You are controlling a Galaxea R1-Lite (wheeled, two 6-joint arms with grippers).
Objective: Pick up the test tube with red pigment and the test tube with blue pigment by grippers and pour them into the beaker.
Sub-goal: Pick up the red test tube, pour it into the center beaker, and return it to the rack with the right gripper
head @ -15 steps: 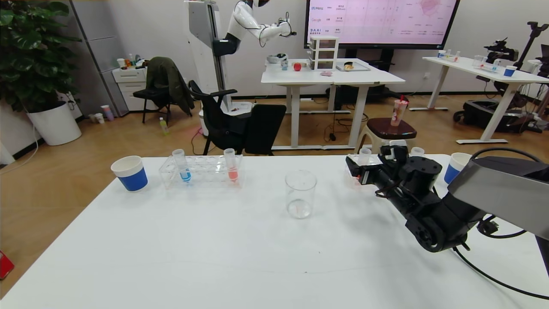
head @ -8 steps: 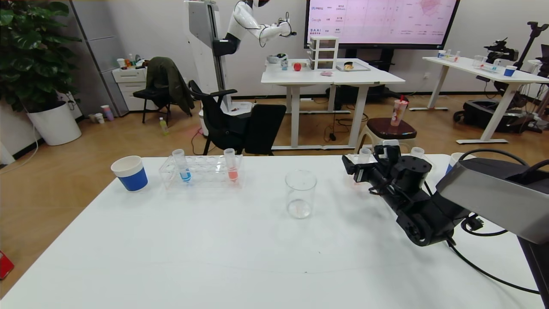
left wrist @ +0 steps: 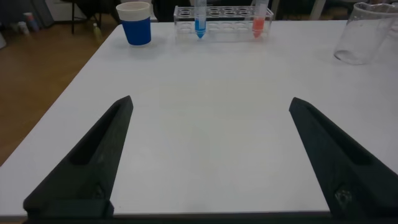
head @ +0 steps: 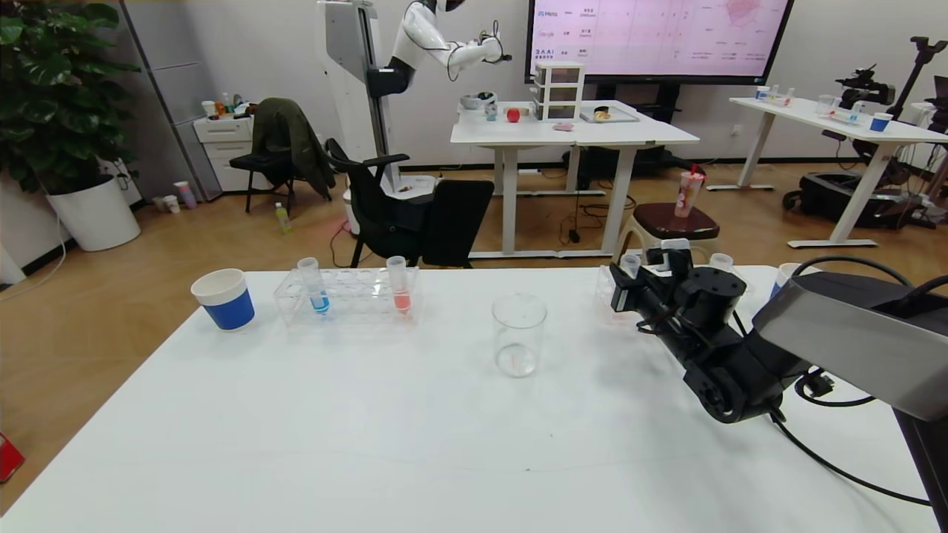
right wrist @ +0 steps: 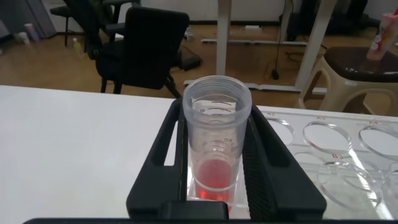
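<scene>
The test tube with red pigment [right wrist: 217, 102] stands upright in the clear rack [right wrist: 336, 155] at the table's far right, and my right gripper [right wrist: 216, 113] is shut on it, one finger on each side. The head view shows only its rim [head: 630, 262] above that gripper [head: 626, 287]. The test tube with blue pigment [head: 315, 286] stands in the left rack [head: 348, 297], beside a tube of paler salmon-red liquid [head: 399, 286]. The beaker [head: 519, 334] sits between the racks, apart from both. My left gripper [left wrist: 210, 102] is open over bare table, well short of the left rack.
A white paper cup with a blue sleeve [head: 223, 298] stands left of the left rack. Another cup [head: 782, 278] shows behind my right arm. A further tube [head: 720, 260] rises from the right rack. The white table [head: 370, 429] stretches toward me.
My right gripper slid forward around the red tube and its fingers closed on it. The left arm, the beaker and the left rack have not moved.
</scene>
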